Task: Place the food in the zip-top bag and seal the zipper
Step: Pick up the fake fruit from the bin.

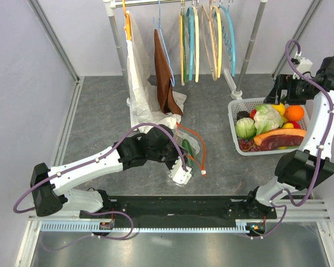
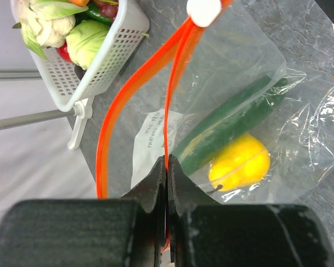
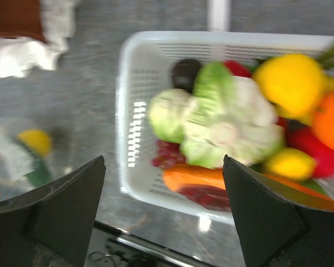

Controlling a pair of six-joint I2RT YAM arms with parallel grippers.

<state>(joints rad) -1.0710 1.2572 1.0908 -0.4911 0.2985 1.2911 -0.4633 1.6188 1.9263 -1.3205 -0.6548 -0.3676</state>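
Observation:
The clear zip-top bag (image 2: 267, 83) is held up by its mouth, with a dark green cucumber (image 2: 234, 119) and a yellow fruit (image 2: 240, 163) inside. Its orange-red zipper (image 2: 168, 111) is parted into two strips, with a white slider (image 2: 203, 10) at the far end. My left gripper (image 2: 167, 162) is shut on the nearer strip; in the top view it (image 1: 178, 162) is at the bag's mouth. My right gripper (image 3: 164, 211) is open and empty, above the far edge of the white basket (image 3: 128, 111). A round orange (image 3: 329, 119) lies in the basket's right end.
The basket (image 1: 234, 108) at the right holds a pale cabbage (image 1: 245, 128), cauliflower, a red meat slab (image 1: 278, 140) and other produce. A rack with coloured hangers (image 1: 203, 39), a white garment (image 1: 139, 72) and a brown cloth stands at the back.

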